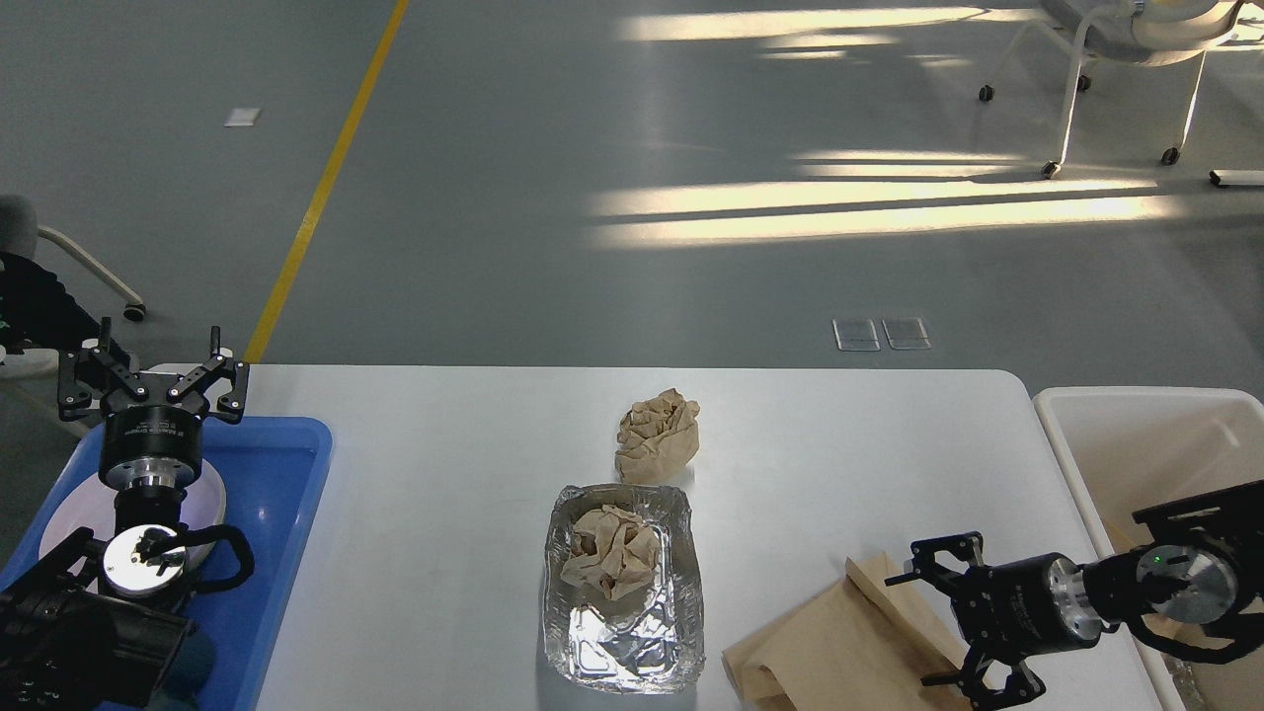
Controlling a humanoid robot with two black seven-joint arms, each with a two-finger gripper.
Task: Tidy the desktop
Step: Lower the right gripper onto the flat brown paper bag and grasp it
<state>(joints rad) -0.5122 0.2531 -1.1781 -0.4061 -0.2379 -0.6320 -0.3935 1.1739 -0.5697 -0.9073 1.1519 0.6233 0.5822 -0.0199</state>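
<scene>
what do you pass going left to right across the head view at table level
left gripper → blue tray → foil tray → flat brown paper bag → right gripper → white bin
</scene>
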